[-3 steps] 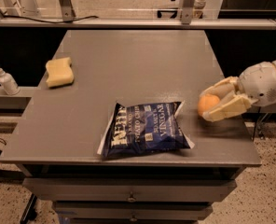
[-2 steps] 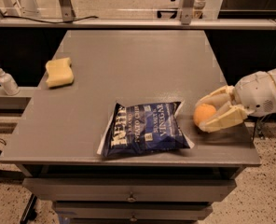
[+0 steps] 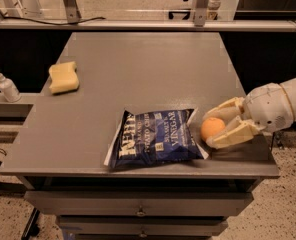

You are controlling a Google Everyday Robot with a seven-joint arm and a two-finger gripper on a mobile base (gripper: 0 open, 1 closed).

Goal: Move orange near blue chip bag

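Note:
The orange is a small round fruit at the front right of the grey table, right beside the right edge of the blue chip bag. The bag lies flat near the table's front edge, dark blue with white lettering. My gripper reaches in from the right with its cream fingers on either side of the orange, now opening. The orange is low, at or just above the tabletop; I cannot tell if it rests on it.
A yellow sponge lies at the left of the table. A small white pump bottle stands on a ledge off the table's left side. Metal frame posts rise behind the far edge. Drawers are below the front edge.
My gripper has moved left and down with the orange, from near the table's right edge to right beside the bag's right edge.

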